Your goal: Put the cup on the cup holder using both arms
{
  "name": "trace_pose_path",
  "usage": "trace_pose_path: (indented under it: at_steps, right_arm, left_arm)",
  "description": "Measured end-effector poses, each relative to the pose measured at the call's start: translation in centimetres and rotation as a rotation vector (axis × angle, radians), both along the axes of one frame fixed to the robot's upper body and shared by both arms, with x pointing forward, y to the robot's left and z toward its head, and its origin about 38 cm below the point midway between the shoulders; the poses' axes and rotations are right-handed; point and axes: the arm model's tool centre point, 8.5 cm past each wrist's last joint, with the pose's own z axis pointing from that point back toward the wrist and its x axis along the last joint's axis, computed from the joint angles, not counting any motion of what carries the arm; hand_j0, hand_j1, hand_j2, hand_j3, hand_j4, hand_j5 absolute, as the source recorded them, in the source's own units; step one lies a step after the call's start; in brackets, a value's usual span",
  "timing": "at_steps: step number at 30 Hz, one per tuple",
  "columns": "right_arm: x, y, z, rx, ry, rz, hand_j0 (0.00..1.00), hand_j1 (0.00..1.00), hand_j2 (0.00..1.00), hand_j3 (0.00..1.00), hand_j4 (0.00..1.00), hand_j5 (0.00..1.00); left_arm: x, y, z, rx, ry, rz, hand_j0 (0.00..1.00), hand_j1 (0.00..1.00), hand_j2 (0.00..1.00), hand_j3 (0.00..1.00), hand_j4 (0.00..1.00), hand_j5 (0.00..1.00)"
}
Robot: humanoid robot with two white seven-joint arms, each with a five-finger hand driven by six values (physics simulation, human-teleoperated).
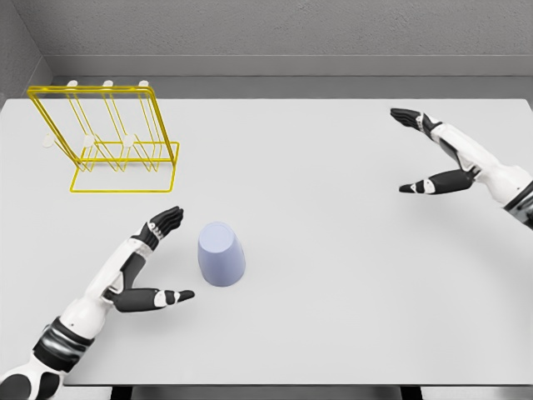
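cup (pixel 221 254): inverted on desk (pixel 333 250), just right of left hand (pixel 150 262) fingers, not touching | left fingers: wide, holding nothing | right hand (pixel 441 154): fingers wide, empty, well apart from cup | cup holder (pixel 108 137): yellow wire, beyond left fingers

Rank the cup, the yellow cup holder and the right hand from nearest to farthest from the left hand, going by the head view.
1. The cup, upside down just to the right of the open left hand.
2. The yellow cup holder, at the table's far left corner.
3. The right hand, open, far across at the right edge.
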Motion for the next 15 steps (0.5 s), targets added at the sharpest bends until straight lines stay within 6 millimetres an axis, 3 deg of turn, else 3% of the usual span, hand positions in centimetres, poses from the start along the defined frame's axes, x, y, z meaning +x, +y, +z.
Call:
trace_pose_path:
  at_steps: [5,9,15]
  right_arm:
    - [-1.3,-2.1,1.2,-0.075,-0.091,0.039,1.0,1.0,1.0,1.0,1.0,1.0]
    - [-1.6,-3.6,2.2,0.041,-0.118,0.026,1.0,1.0,1.0,1.0,1.0,1.0]
    - [-3.0,-3.8,1.2,0.069,-0.099,0.043,1.0,1.0,1.0,1.0,1.0,1.0]
  left_arm:
    - [0.2,-0.4,-0.1,-0.029,0.008,0.011,1.0,1.0,1.0,1.0,1.0,1.0]
    - [0.2,-0.6,-0.2,-0.04,0.012,0.015,1.0,1.0,1.0,1.0,1.0,1.0]
    - [0.4,-0.9,-0.7,-0.022,0.043,0.026,1.0,1.0,1.0,1.0,1.0,1.0]
